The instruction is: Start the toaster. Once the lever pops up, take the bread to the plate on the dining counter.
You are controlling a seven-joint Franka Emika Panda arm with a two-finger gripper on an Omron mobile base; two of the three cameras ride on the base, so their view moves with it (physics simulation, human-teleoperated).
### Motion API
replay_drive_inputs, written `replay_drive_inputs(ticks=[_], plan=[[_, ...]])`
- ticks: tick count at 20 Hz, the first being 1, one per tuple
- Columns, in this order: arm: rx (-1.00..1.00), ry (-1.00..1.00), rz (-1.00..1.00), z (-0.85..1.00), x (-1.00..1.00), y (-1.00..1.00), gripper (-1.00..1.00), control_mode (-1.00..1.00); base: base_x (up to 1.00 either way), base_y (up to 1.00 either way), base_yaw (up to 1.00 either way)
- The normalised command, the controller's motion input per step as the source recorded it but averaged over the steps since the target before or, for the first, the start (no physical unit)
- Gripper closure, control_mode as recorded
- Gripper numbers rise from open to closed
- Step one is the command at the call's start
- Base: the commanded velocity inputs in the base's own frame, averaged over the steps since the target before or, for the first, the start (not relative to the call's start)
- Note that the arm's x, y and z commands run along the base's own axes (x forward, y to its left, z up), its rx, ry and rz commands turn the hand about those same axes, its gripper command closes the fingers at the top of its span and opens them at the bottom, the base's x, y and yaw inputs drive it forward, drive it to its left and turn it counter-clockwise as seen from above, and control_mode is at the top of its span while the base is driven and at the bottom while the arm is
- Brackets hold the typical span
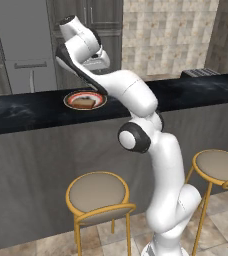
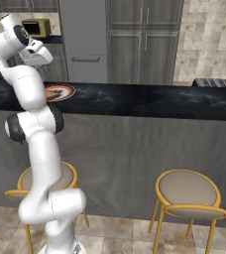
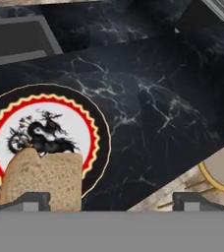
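Bread (image 3: pixel 41 179) lying flat on the plate (image 3: pixel 101 133), over its near edge. Plate resting on the dining counter (image 1: pixel 31 112), well apart from the toaster (image 1: pixel 200 73) at the counter's far end. Gripper (image 3: pixel 109 201) raised above the plate, fingers (image 3: pixel 28 201) spread wide, gripping nothing. Bread seemingly clear of the fingertips, though the low angle leaves that unsure. Stool (image 1: pixel 97 192) below the counter.
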Motion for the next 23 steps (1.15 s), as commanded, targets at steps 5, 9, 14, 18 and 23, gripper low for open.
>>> replay_drive_inputs(ticks=[5, 9, 14, 18, 23], plan=[[0.0, -0.02, -0.05, 0.33, -0.66, 0.01, -1.0, -1.0, 0.0, 0.0, 0.0], [0.01, 0.0, -0.06, 0.22, -0.77, 0.0, -1.0, -1.0, 0.0, 0.0, 0.0], [0.03, 0.0, -0.05, 0.05, -0.88, -0.07, -1.0, -1.0, 0.0, 0.0, 0.0], [0.05, 0.0, -0.05, 0.0, -0.93, -0.2, -1.0, -1.0, 0.0, 0.0, 0.0], [0.02, 0.0, -0.08, 0.0, -0.82, -0.45, -1.0, -1.0, 0.0, 0.0, 0.0]])
